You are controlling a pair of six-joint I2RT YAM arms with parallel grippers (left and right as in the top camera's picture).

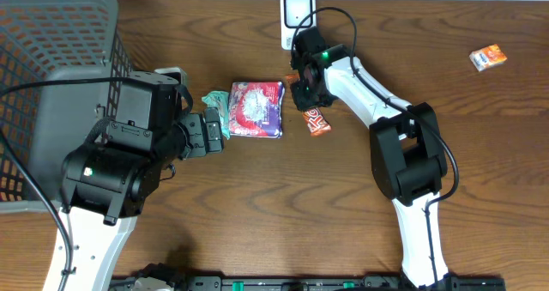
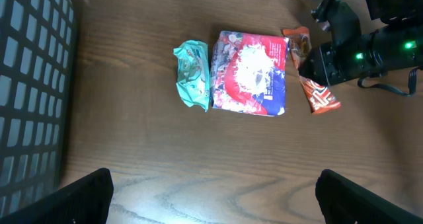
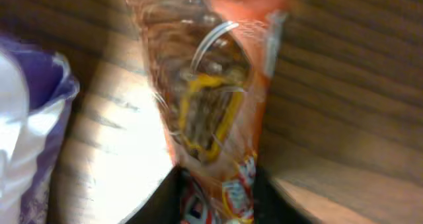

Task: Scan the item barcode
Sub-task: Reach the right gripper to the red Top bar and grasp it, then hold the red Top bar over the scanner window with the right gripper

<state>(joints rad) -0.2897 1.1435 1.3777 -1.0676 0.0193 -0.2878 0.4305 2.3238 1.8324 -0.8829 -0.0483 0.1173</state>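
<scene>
Orange and crinkled, the snack wrapper (image 3: 211,85) is what your right gripper (image 1: 303,92) has. Its dark fingers (image 3: 158,207) press against both sides of the wrapper's middle, pinching it, and the rest stretches out beyond the fingertips over the wooden table (image 1: 257,205). That view is blurred. A purple-and-red packet (image 1: 256,109) lies just beside those fingers, and the white scanner (image 1: 296,15) stands near, behind them. Your left gripper (image 2: 211,201) has its fingers spread wide above bare wood. Ahead of them a teal packet (image 2: 192,74) touches the purple-and-red one.
</scene>
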